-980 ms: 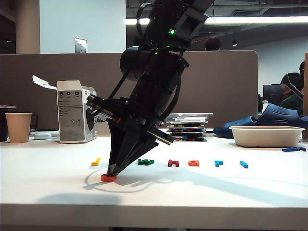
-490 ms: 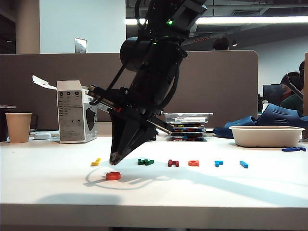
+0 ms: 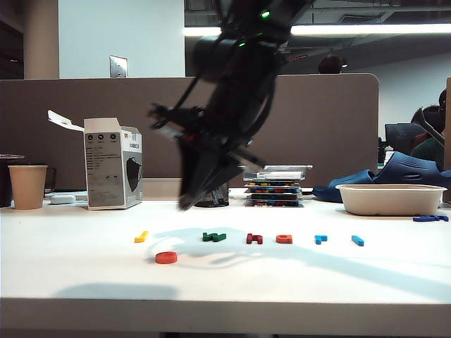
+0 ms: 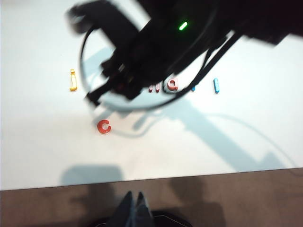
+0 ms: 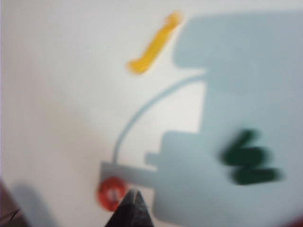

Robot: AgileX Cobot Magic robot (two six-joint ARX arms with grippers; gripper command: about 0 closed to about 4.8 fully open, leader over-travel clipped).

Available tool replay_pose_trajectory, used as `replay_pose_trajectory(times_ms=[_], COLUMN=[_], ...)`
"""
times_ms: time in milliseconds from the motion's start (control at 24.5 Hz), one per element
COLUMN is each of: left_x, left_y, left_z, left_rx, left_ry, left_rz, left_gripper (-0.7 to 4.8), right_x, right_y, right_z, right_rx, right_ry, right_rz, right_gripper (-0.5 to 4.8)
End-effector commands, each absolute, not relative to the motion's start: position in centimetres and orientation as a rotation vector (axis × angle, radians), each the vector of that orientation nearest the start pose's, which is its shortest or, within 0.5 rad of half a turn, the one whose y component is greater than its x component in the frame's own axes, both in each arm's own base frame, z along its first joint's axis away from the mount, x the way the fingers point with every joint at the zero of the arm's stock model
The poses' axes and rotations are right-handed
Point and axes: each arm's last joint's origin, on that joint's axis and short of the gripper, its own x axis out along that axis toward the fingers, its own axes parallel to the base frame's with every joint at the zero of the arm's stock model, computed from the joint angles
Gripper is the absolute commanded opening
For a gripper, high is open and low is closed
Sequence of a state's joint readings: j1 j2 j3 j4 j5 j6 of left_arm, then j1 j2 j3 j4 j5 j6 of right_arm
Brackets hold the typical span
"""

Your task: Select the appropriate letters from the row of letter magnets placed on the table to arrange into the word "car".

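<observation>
Right gripper [image 3: 184,204] hung in the air above the table [image 3: 77,267], fingers pinched together to a point, nothing between them. Motion blur on that arm in the exterior view. Its tip [image 5: 133,208] sat just beside the orange-red "c" [image 5: 111,193] in the right wrist view, no contact visible.

Orange-red "c" [image 3: 166,258] lay flat on the table, alone, nearer the front edge than the row, below the gap between the yellow letter [image 3: 141,236] and the green letter [image 3: 213,237]. Left wrist view showed it as a readable "c" [image 4: 103,126].

Row behind it, left to right: yellow, green, dark red letter [image 3: 254,239], orange "a" [image 3: 284,239], light blue "r" [image 3: 320,239], blue bar letter [image 3: 357,241]. All apart from one another, none touched by a gripper.

Left gripper [image 4: 132,208] showed at the near table edge in its own wrist view, fingers closed together, empty, well apart from every letter.

Far side: paper cup [image 3: 27,186], white carton [image 3: 111,169], stack of magnet trays [image 3: 275,186], white tray [image 3: 390,199].
</observation>
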State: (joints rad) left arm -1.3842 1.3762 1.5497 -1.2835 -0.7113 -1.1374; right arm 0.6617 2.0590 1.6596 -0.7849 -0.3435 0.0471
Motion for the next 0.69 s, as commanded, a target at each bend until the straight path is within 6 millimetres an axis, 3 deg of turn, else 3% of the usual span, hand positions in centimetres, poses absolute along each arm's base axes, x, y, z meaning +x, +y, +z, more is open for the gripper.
replay_pose_trajectory(times_ms=[41,82,367,694], left_x=[6.3,6.3,6.3,6.3], left_y=[-23.1,-23.1,-23.1,-23.1], left_z=[38.5,38.5,38.5,38.5], left_rx=[-0.099,-0.099,-0.099,-0.099], left_ry=[0.756,0.756,0.756,0.756], left_rz=[-0.193,-0.193,-0.193,-0.193], left_gripper=[-0.05,-0.05,-0.05,-0.05], right_x=[35.0,35.6,37.1,36.8], right_y=[24.1,22.9,19.3,18.5], right_z=[21.1,21.0,20.7,20.3], right_rx=[-0.127,-0.119,-0.105,-0.12], right_ry=[1.254,1.277,1.324,1.399], right_rz=[0.742,0.699,0.564,0.533], right_gripper=[-0.06,-0.06,-0.06,-0.06])
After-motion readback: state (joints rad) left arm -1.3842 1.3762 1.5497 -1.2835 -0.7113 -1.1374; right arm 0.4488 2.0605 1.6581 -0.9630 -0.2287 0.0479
